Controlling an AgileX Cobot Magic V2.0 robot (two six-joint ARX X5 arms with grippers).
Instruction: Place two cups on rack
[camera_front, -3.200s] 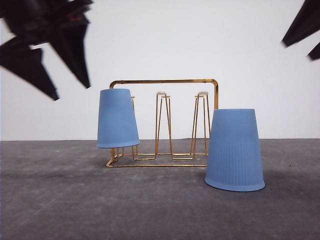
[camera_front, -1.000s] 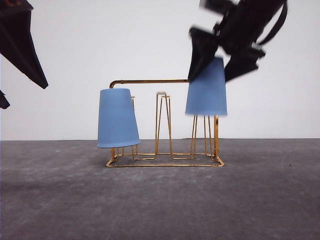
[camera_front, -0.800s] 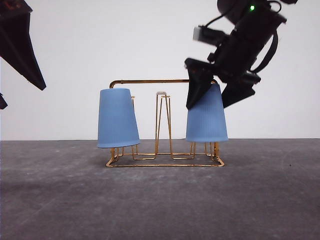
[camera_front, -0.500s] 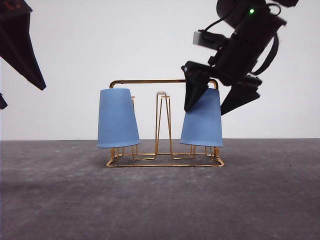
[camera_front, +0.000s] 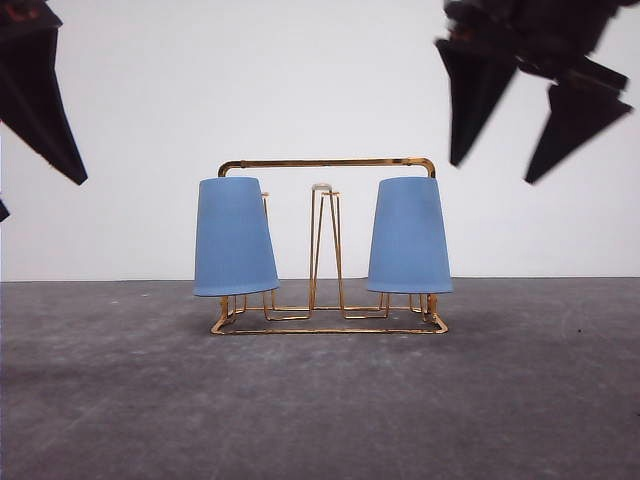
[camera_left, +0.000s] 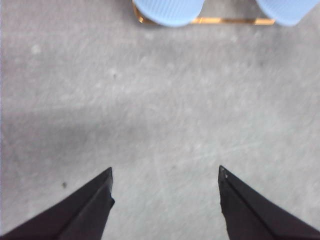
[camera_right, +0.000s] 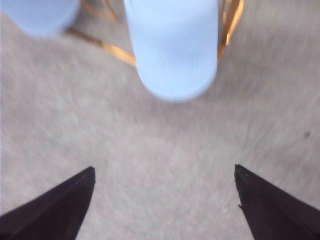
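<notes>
Through the right wrist camera I saw my right pincer (camera_right: 165, 200) spread wide and empty above the grey worktop (camera_right: 150, 150). Ahead, two blue cups (camera_right: 172, 45) (camera_right: 37, 15) sat on the gold rack (camera_right: 230, 25).

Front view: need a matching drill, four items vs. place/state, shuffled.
Items:
1. left cup
2. right cup
3. middle prong
4. right pincer

States:
A. bare, white tip showing
B. open, raised above the rack, holding nothing
C. upside down on the rack's left end
D. upside down on the rack's right end

Pairs: 1-C, 2-D, 3-A, 4-B
</notes>
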